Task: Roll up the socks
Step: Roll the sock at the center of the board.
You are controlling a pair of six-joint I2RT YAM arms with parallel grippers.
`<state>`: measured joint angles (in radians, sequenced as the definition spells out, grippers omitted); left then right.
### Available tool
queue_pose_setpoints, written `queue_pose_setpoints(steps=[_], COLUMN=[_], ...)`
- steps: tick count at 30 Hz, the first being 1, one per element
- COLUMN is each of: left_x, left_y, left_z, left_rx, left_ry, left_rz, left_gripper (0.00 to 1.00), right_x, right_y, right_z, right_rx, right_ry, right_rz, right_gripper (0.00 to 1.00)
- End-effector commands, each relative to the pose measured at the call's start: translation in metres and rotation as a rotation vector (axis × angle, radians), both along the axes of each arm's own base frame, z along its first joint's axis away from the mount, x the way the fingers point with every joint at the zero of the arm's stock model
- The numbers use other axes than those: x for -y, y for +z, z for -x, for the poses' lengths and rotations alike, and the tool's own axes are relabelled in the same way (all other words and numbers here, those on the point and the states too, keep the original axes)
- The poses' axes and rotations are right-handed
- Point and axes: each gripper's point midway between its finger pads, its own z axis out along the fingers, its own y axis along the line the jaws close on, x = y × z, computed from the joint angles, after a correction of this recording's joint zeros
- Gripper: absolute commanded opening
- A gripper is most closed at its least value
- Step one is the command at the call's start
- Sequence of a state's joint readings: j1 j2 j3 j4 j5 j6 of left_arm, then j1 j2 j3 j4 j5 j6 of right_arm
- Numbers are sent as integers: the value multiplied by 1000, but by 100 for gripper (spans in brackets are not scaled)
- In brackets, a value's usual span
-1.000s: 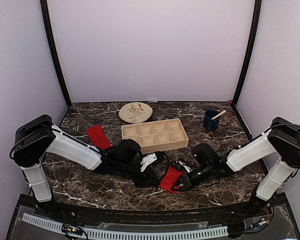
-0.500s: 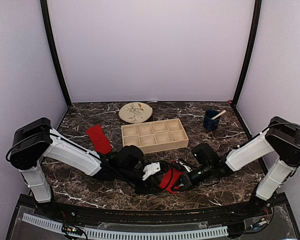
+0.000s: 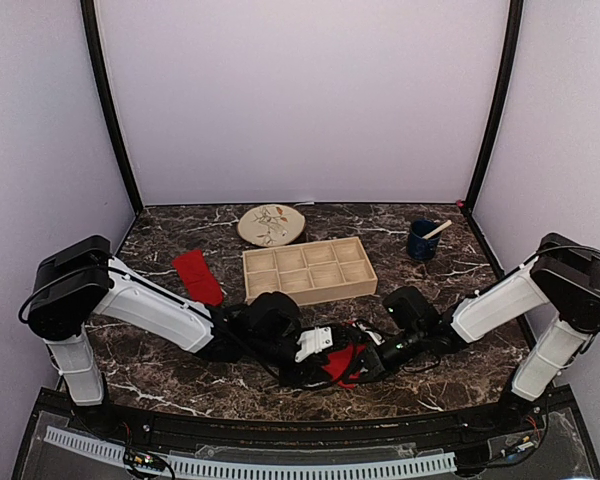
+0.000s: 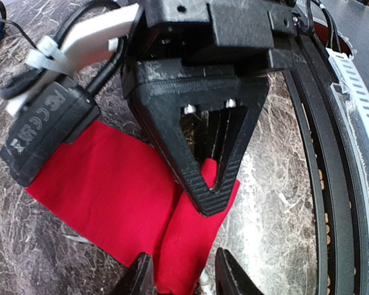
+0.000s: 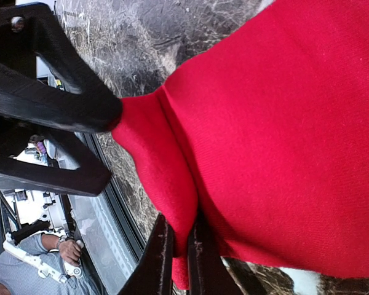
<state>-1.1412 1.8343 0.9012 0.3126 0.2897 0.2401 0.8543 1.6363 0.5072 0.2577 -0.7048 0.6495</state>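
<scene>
One red sock (image 3: 342,362) lies bunched on the marble near the front edge, between both grippers. My right gripper (image 3: 358,360) is shut on a raised fold of it; the right wrist view shows the jaws (image 5: 179,246) pinching the red fabric (image 5: 283,141). My left gripper (image 3: 330,358) is open, its two fingers (image 4: 184,279) straddling the folded edge of the sock (image 4: 111,190), directly facing the right gripper's black tips (image 4: 214,195). The second sock (image 3: 197,277) lies flat at the left, untouched.
A wooden tray (image 3: 310,293) with several compartments stands behind the grippers. A patterned plate (image 3: 248,228) sits at the back, and a blue cup (image 3: 421,240) with a stick in it stands at the back right. The black front rail (image 4: 332,184) runs close by.
My left gripper has moved right, up to the sock and the right gripper. The sock is more bunched and partly covered. The right gripper has kept its grip.
</scene>
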Motion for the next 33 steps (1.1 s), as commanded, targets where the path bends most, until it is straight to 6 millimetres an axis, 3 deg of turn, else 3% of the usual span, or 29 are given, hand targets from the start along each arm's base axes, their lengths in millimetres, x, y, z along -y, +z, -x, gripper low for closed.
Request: queue_pose_setpoints(steps=[1, 10, 19, 21, 27, 33], left_x=[1, -1, 2, 3, 0, -4], left_y=[-9, -23, -27, -28, -32, -36], left_z=[3, 7, 7, 8, 14, 19], left_rx=[8, -15, -24, -30, -74, -170], left_ry=[-28, -46, -58, -68, -85, -93], left_rz=[-40, -86, -105, -113, -148, -193], left_gripper=[36, 28, 2, 0, 0, 0], right_x=[2, 2, 3, 4, 11, 19], right_y=[0, -2, -5, -5, -4, 5], right_z=[1, 2, 3, 2, -3, -11], right_rx=[-9, -16, -16, -7, 42, 121], right_ry=[6, 16, 23, 23, 8, -43], right_rz=[-4, -6, 6, 14, 55, 75], right_gripper=[0, 0, 0, 1, 22, 31])
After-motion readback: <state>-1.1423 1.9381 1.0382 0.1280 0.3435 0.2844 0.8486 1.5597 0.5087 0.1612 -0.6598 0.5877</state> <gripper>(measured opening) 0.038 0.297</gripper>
